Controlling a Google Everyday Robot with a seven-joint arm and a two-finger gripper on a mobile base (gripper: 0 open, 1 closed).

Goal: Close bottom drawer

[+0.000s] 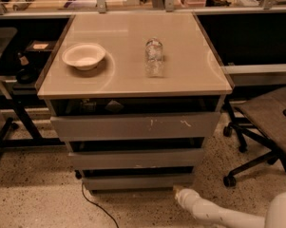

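The bottom drawer (138,181) is the lowest and narrowest grey front of the cabinet, plain and unmarked, with a dark gap above it. Its interior is hidden. Above it sit the mid-width drawer front (135,158) and the widest front (133,126) with white scratch marks. My gripper (177,192) is at the end of the white arm (214,213) that comes in from the bottom right. It is low by the floor, at the right lower corner of the bottom drawer front.
A white bowl (84,56) and a clear plastic bottle (154,57) lie on the cabinet's beige top (190,75). An office chair (266,127) stands to the right. A black cable (92,205) runs on the speckled floor. Desks stand behind and at left.
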